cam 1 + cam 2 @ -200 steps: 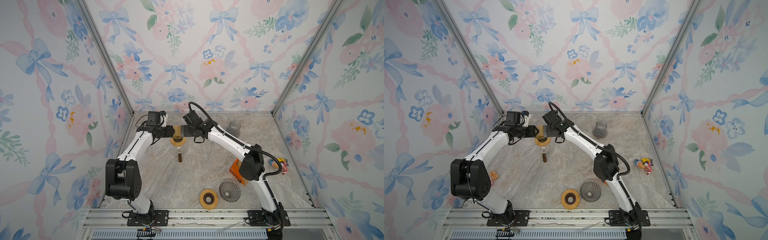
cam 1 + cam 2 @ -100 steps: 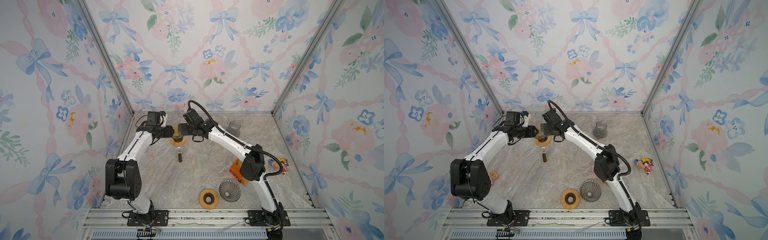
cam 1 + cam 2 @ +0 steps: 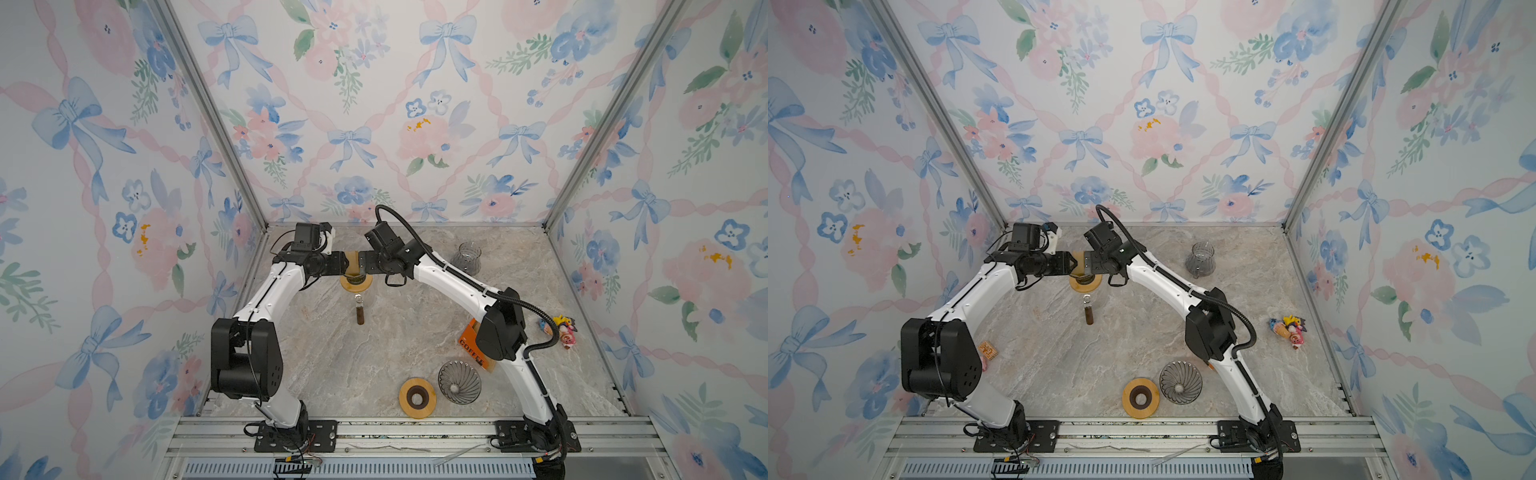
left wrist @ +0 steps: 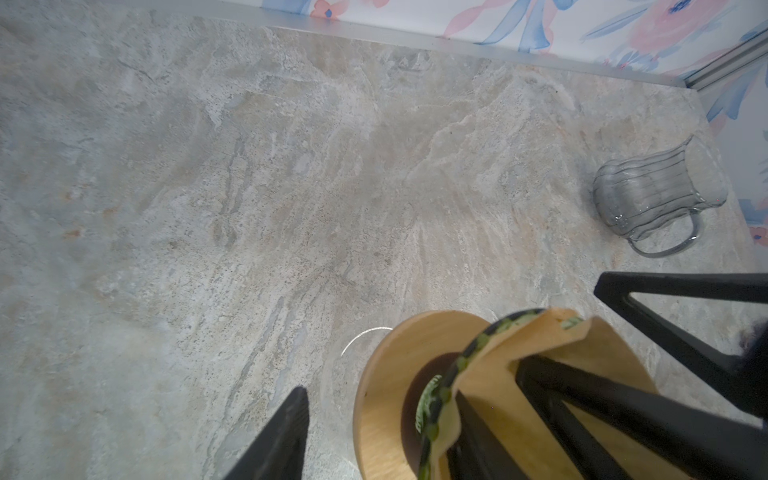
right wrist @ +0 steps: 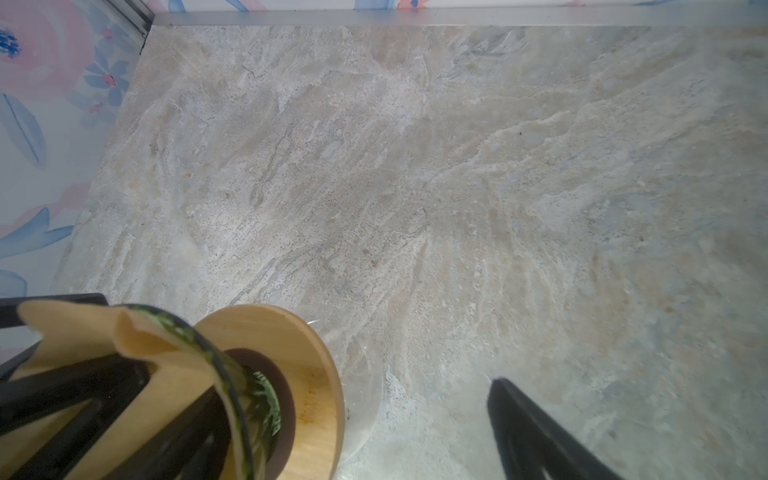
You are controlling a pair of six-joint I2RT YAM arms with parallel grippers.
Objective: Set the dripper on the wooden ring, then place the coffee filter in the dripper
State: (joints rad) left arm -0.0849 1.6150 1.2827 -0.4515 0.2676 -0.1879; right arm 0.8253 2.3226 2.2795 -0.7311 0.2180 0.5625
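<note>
1. Almost nothing differs from a second ago: the left gripper and right gripper remain nose to nose at mid-frame.
2. The left stands half open and the right is spread wide; neither pinches anything.
3. The coffee filter drapes over black fingers, just above the wooden-collared dripper.
4. Those fingers crowd the dripper's mouth. A brown-handled tool lies just below, and a glass jug is to the right.

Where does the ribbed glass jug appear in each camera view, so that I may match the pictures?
Top view: glass jug, back right of the table.
Top view: the same jug, back right.
Left wrist: jug far across the table, handle showing.
Right wrist: not in it.
Shared landmark: the rear wooden ring, seen in all four.
</note>
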